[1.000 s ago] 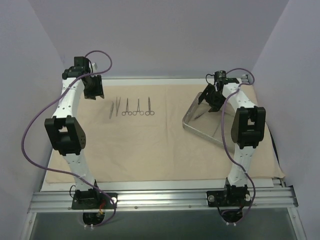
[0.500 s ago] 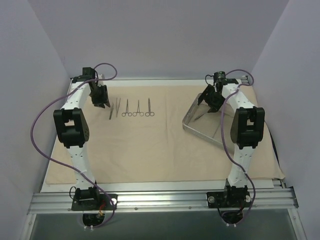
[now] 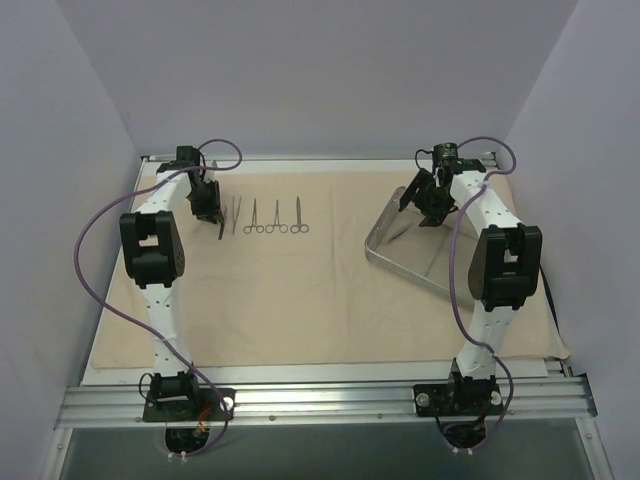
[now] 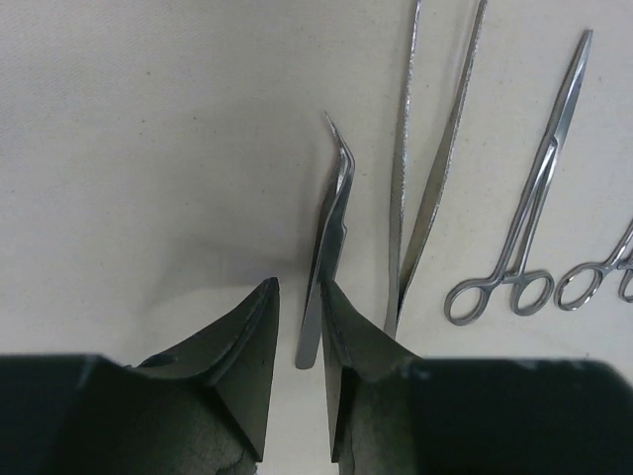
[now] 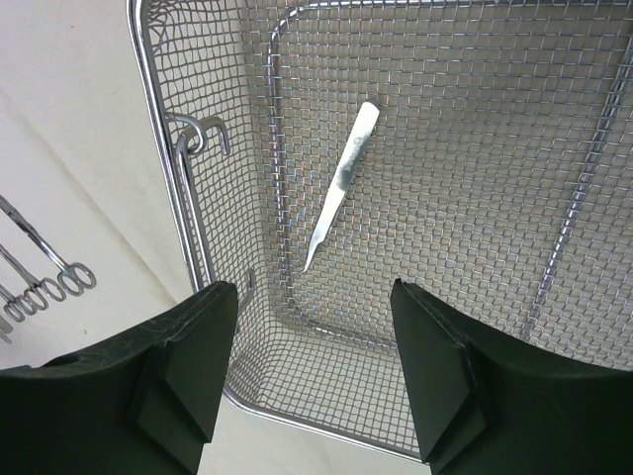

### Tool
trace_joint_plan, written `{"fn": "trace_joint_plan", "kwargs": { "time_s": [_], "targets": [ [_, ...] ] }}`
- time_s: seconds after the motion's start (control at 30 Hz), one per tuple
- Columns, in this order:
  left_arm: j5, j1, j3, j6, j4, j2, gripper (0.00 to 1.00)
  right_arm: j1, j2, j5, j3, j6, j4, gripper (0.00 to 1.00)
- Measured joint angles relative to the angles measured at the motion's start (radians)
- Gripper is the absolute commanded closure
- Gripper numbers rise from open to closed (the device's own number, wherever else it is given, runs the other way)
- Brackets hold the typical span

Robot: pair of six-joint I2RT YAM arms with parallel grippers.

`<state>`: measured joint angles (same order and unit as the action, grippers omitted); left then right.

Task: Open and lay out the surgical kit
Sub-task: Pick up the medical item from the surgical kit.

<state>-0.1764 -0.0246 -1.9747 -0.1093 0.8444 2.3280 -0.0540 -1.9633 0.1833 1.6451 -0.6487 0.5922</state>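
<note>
A beige cloth sheet is spread over the tabletop. On its far right part sits a wire-mesh metal tray. The right gripper hovers above it, its fingers wide apart, over straight metal tweezers that lie inside. At the far left, the left gripper has its fingers narrowly apart around the end of curved-tip metal tweezers. These lie on the cloth beside long tweezers and ring-handled forceps.

Three forceps, three tweezers, one mesh tray, one cloth.
</note>
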Motion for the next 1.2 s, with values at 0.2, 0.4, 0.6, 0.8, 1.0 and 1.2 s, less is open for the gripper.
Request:
{"fn": "trace_joint_plan", "kwargs": {
  "time_s": [0.2, 0.4, 0.6, 0.8, 1.0, 1.2],
  "targets": [
    [0.037, 0.032, -0.021, 0.000, -0.018, 0.012, 0.67, 0.000, 0.002, 0.003, -0.021, 0.000, -0.002, 0.36],
    [0.080, 0.075, -0.021, -0.003, -0.030, 0.012, 0.66, 0.000, 0.003, 0.008, -0.050, 0.000, -0.005, 0.36],
    [0.142, 0.073, -0.024, -0.019, -0.029, 0.028, 0.66, 0.000, 0.008, 0.013, -0.053, 0.000, -0.006, 0.36],
    [0.186, 0.071, -0.042, -0.030, -0.027, 0.041, 0.66, 0.000, 0.010, 0.016, -0.053, 0.005, -0.006, 0.36],
    [0.200, 0.070, -0.064, -0.029, -0.016, 0.053, 0.97, 0.000, 0.010, 0.019, -0.053, 0.010, -0.006, 0.36],
    [0.203, 0.062, -0.070, -0.050, 0.019, 0.045, 0.98, 0.000, 0.010, 0.019, -0.031, 0.045, 0.012, 0.36]
  ]
}}
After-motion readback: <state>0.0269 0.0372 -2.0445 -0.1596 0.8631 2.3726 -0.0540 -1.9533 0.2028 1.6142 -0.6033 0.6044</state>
